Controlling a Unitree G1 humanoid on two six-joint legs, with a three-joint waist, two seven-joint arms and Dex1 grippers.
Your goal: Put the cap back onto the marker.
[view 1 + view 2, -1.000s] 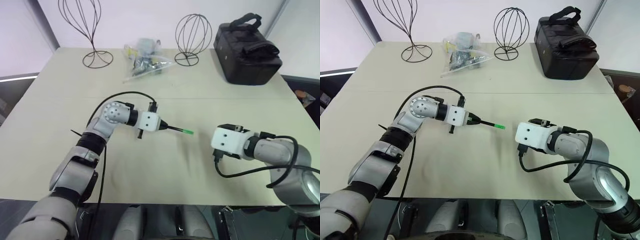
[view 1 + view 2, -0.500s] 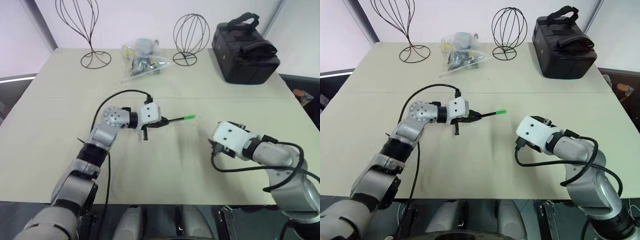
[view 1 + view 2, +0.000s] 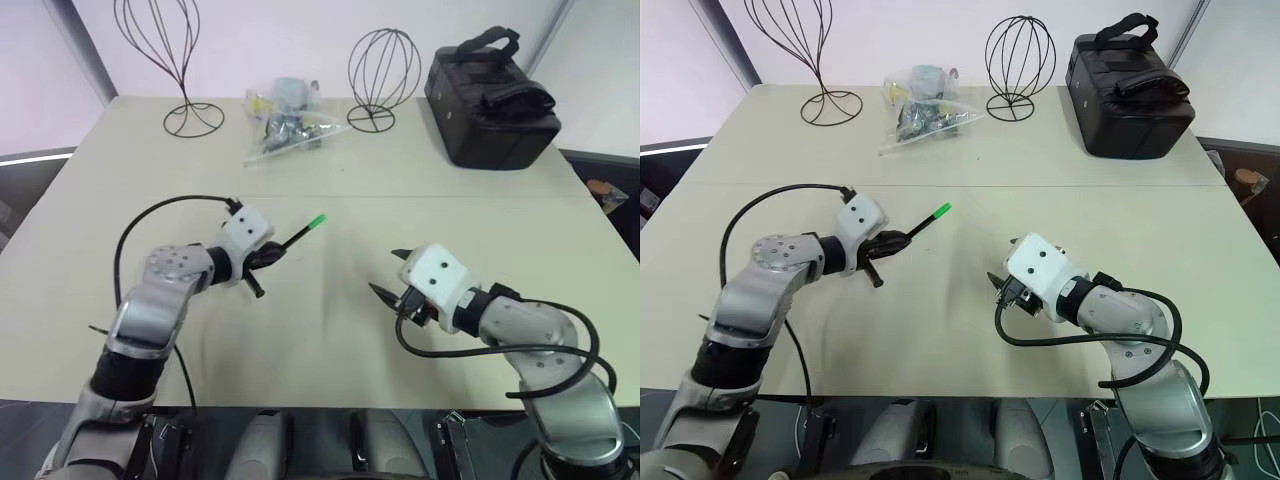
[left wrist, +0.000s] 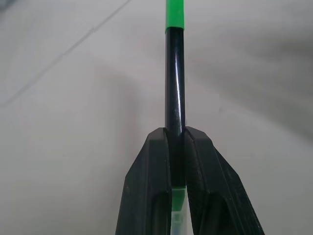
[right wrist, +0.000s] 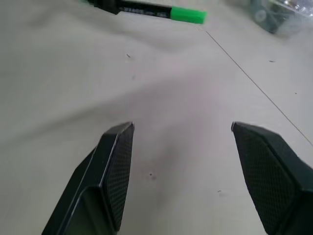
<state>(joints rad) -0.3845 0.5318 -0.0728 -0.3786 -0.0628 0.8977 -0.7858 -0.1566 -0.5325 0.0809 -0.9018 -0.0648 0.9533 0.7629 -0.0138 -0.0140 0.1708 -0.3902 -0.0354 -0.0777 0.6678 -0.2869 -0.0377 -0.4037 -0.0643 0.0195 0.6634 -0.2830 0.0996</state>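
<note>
The marker [image 4: 174,83] is clamped between the left fingers [image 4: 155,171], its black barrel projecting past their tips and raised off the desk [image 3: 420,180]. A green end [image 3: 317,220] is carried at the far tip. The right fingers [image 5: 115,166] are spread wide with nothing between them, low over the desk, the green end lying ahead of them and well apart. Whether that green end is the cap, already seated, cannot be told. If so, little is judged left; if not, capping is not yet begun.
</note>
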